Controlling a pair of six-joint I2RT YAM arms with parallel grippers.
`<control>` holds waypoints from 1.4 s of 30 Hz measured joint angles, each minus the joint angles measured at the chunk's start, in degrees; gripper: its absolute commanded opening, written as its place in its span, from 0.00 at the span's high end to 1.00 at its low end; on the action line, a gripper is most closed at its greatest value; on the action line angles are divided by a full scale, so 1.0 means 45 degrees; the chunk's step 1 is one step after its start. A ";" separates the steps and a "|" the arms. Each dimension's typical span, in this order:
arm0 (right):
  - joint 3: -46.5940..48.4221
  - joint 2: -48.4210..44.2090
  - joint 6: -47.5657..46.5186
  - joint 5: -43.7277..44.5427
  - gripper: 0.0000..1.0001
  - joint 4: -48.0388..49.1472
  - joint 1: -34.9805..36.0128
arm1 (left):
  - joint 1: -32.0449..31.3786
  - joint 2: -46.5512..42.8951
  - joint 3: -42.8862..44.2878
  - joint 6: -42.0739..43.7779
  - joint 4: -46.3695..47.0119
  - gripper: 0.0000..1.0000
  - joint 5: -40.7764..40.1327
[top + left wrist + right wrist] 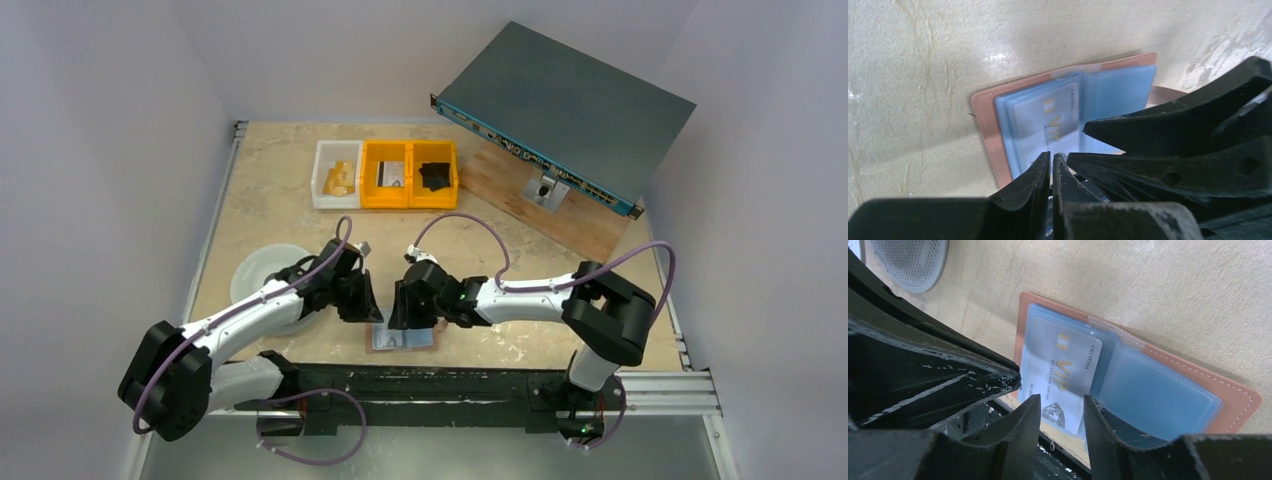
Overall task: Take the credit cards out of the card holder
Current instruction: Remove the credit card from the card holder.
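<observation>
The card holder (pixel 405 338) lies open at lower centre. My left gripper (pixel 1052 159) is pinched shut at its edge (gripping the sleeve or not, I cannot tell). My right gripper (pixel 1062 401) stands part-open astride the silver credit card (pixel 1064 360), holding nothing. I judge the next move is to close and draw it out.

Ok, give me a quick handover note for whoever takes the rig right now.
Left gripper: shut at the near edge of the wallet; whether it pinches anything is unclear.
Right gripper: open, over the end of the VIP card.
The wallet lies open on the table, with the card still in its sleeve.
Done: wallet opened.
Left: pull the card out. No other cards are visible in the wallet.
</observation>
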 measured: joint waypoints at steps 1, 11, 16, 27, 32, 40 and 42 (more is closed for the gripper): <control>-0.0010 0.0000 0.0019 -0.0010 0.63 0.0068 -0.0024 | 0.0000 0.0010 -0.0058 0.0000 -0.0005 0.95 -0.0039; -0.0627 0.0287 0.0219 -0.0384 0.63 0.1025 -0.0369 | 0.0000 0.0665 -0.0296 0.0044 0.0029 0.97 -0.0330; -0.0821 0.0389 0.0345 -0.0690 0.63 0.1593 -0.0515 | 0.0000 0.0967 -0.0325 0.0044 0.0233 0.98 -0.0345; -0.1316 0.0423 0.0563 -0.1404 0.63 0.2594 -0.0797 | -0.0233 0.1481 -0.0408 -0.0087 0.1044 0.99 -0.0049; -0.1486 0.0423 0.0607 -0.1613 0.63 0.2880 -0.0899 | -0.0291 0.1744 -0.0403 -0.0325 0.1389 1.00 0.0136; -0.2861 0.0199 0.0850 -0.2540 0.62 0.4969 -0.1549 | -0.0364 0.1919 -0.0403 -0.0816 0.1632 1.00 0.0136; -0.3497 0.0092 0.1078 -0.3031 0.62 0.5848 -0.1894 | -0.0364 0.1962 -0.0403 -0.0889 0.1685 1.00 0.0141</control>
